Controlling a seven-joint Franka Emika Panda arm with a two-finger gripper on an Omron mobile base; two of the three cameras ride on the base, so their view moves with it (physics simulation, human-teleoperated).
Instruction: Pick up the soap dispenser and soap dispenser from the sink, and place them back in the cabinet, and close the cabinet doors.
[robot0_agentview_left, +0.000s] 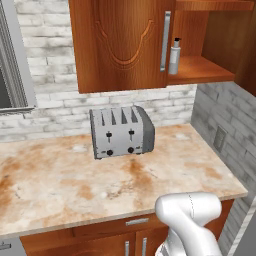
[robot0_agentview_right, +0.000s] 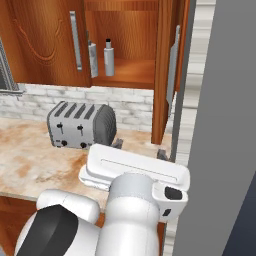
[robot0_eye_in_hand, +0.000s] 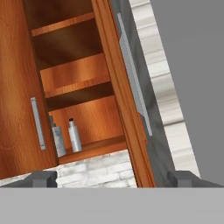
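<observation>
hand view: the two small dark finger tips of the gripper (robot0_eye_in_hand: 113, 178) stand far apart at the bottom edge, with nothing between them. beyond them runs a strip of white brick wall (robot0_eye_in_hand: 96, 171), and above it hangs the reddish-brown glossy wooden cabinet (robot0_eye_in_hand: 76, 74) with its inner shelf. on the cabinet floor stand the two soap dispensers: the slimmer white bottle with the black top (robot0_eye_in_hand: 74, 136) is in plain sight, and the other bottle (robot0_eye_in_hand: 57, 139) stands just beside it, partly behind the edge of the left door (robot0_eye_in_hand: 19, 113). the left door with its silver bar handle covers its half of the opening. the right door (robot0_eye_in_hand: 127, 94) is swung wide and seen edge-on, its long silver handle facing away from the opening.

right base view: nearest is the white arm with dark joints (robot0_agentview_right: 125, 215), reaching forward over the beige marbled stone counter (robot0_agentview_right: 25, 155). the gripper's two dark finger tips show just beyond the arm's white hand. a grey four-slot toaster (robot0_agentview_right: 80, 125) sits on the counter against the brick wall. above it the white bottle stands on the cabinet floor next to the left door's edge, and the right door juts out toward the camera.

left base view: the arm's white elbow rises at the lower right; the toaster sits mid-counter, and the white bottle stands in the cabinet just beside the left door's handle.
</observation>
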